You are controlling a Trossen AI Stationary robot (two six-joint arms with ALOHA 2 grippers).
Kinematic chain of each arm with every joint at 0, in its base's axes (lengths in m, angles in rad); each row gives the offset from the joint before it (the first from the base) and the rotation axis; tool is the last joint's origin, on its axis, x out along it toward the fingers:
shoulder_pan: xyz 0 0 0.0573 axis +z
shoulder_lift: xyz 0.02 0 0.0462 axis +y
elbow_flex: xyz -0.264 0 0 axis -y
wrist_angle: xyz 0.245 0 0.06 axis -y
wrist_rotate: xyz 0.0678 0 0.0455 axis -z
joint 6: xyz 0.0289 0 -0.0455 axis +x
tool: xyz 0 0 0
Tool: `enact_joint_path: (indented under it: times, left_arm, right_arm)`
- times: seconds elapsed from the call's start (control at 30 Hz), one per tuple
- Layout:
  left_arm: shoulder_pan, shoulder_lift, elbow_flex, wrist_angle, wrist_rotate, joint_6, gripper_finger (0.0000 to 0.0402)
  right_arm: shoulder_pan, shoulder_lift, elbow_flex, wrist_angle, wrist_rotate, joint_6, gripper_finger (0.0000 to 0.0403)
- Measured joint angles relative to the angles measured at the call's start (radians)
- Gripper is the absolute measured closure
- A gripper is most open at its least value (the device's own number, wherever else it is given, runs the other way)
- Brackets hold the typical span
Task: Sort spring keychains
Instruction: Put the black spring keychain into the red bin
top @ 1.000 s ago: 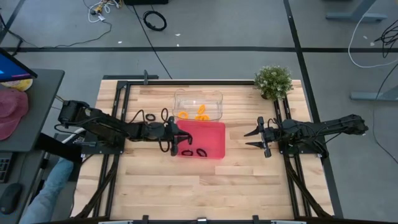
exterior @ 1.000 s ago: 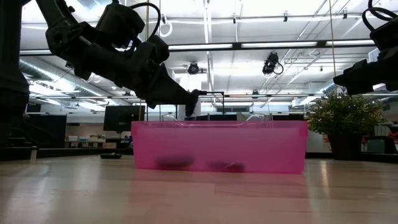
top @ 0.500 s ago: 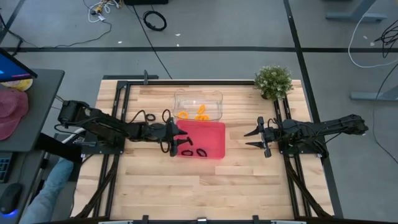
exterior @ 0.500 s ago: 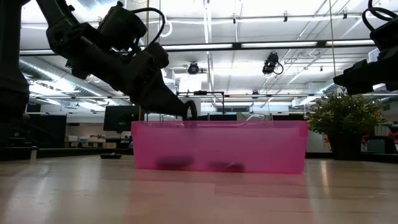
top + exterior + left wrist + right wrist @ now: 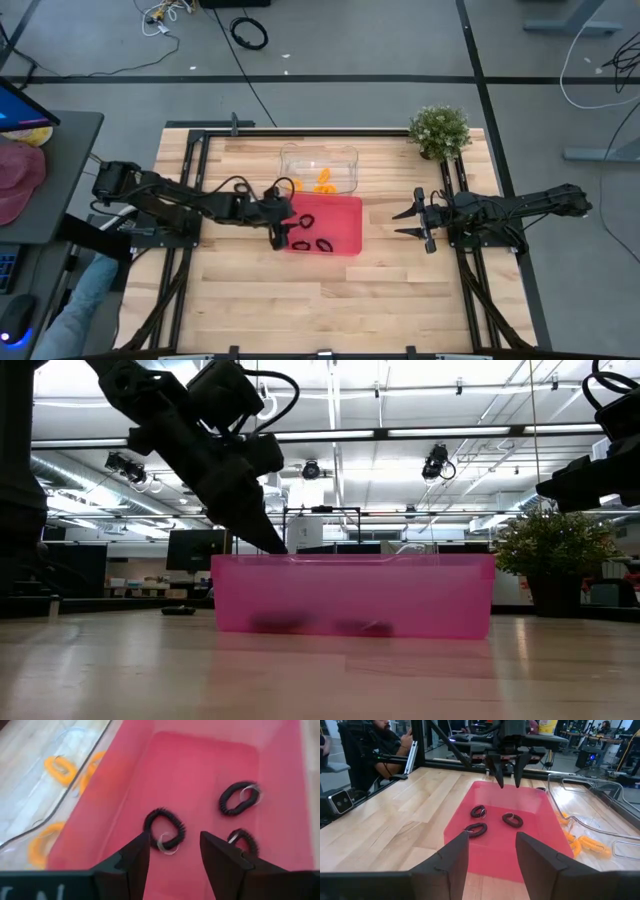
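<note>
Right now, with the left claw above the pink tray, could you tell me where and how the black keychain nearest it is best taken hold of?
I would pinch the black keychain across one side of its coiled ring, away from the thin metal ring at its edge, coming straight down with the left claw. The loop lies flat on the pink tray floor, apart from the others, and the open claw sits just over it.

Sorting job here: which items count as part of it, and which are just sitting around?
Job: three black spring keychains in the pink tray; orange keychains in the clear tray; open left gripper over the pink tray.

Lying about: potted plant; black cable; idle right gripper.
</note>
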Motion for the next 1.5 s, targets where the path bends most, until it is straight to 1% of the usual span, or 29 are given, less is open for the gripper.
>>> enact_joint_path:
  times: [0.07,0.3,0.43,0.63,0.77,0.83,0.9,1.03,1.1,1.23,1.3,1.5]
  left_arm:
    - [0.000,0.000,0.014,-0.050,-0.017,0.000,0.0223]
    - [-0.020,0.000,0.107,-0.244,-0.017,-0.001,0.0223]
    - [-0.052,0.000,0.154,-0.331,-0.056,-0.001,0.0223]
    - [-0.088,-0.006,0.172,-0.444,-0.074,-0.031,0.0223]
    - [-0.090,-0.049,0.171,-0.522,-0.083,-0.088,0.0223]
    - [-0.090,-0.087,0.171,-0.563,-0.114,-0.108,0.0223]
    - [-0.090,-0.134,0.171,-0.621,-0.169,-0.145,0.0223]
    - [-0.092,-0.212,0.171,-0.745,-0.252,-0.261,0.0223]
    - [-0.092,-0.229,0.169,-0.833,-0.287,-0.333,0.0224]
    - [-0.088,-0.227,0.169,-1.006,-0.394,-0.486,0.0228]
    - [-0.082,-0.219,0.169,-1.033,-0.428,-0.529,0.0231]
    - [-0.064,-0.220,0.164,-1.025,-0.443,-0.528,0.0240]
  right_arm:
    - [0.000,0.000,0.000,0.000,0.000,0.000,0.0237]
    - [0.000,0.000,0.000,0.000,0.000,0.000,0.0237]
    - [0.000,0.000,0.000,0.000,0.000,0.000,0.0237]
    - [0.000,0.000,0.000,0.000,0.000,0.000,0.0237]
    - [0.000,0.000,0.000,0.000,0.000,0.000,0.0237]
    - [0.000,0.000,0.000,0.000,0.000,0.000,0.0237]
    - [0.000,0.000,0.000,0.000,0.000,0.000,0.0237]
    - [0.000,0.000,0.000,0.000,0.000,0.000,0.0237]
    - [0.000,0.000,0.000,0.000,0.000,0.000,0.0237]
    - [0.000,0.000,0.000,0.000,0.000,0.000,0.0237]
    - [0.000,0.000,0.000,0.000,0.000,0.000,0.0237]
    - [0.000,0.000,0.000,-0.001,0.000,0.000,0.0237]
